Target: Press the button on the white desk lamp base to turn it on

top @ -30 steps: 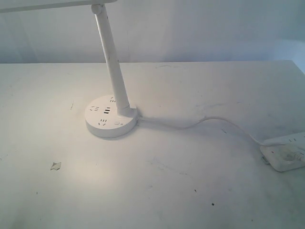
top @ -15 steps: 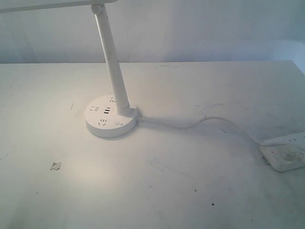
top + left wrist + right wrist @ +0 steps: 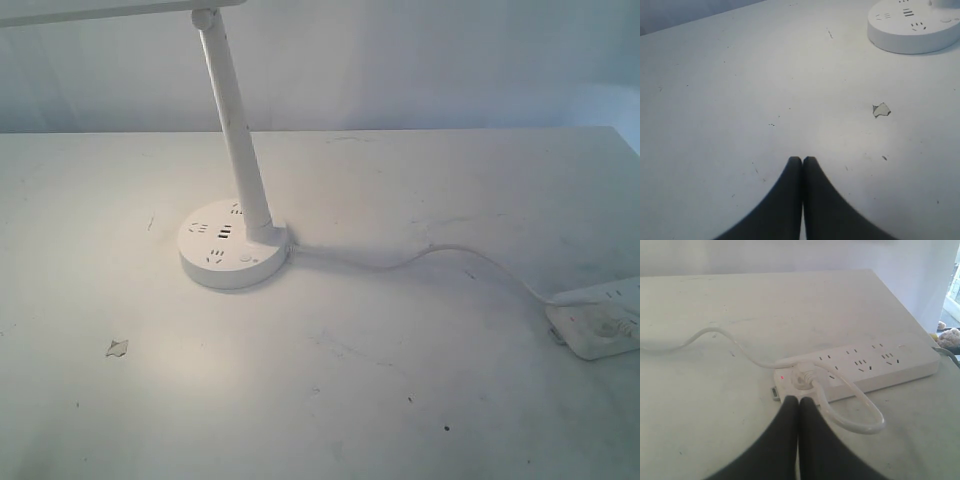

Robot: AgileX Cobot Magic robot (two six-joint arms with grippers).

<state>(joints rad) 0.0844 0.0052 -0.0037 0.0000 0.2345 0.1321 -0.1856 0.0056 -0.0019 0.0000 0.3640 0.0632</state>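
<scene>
My left gripper [image 3: 802,160] had its two dark fingers pressed together, tip to tip, with nothing between them, and it hung over a bare part of the table [image 3: 400,410]. A small torn scrap [image 3: 881,110] lay on the table between those fingers and the lamp base [image 3: 233,245], and the base was well apart from the tips. The base sat flat on the table, left of the middle in the exterior view, with its stem [image 3: 235,130] slanting up from its rear right edge. The button [image 3: 245,260] showed as a faint circle in the top of the base, near the front rim and just in front of the foot of the stem, with the dark socket slots beside it. Nothing touched it. A thin cord [image 3: 420,258] ran from the base across the table to the power strip [image 3: 875,365] at the table's right edge. My right gripper [image 3: 799,399] was also closed on nothing, fingers touching, and it hung well back from the plug [image 3: 802,377] seated in the near end of the strip, where a tiny red light glowed.
</scene>
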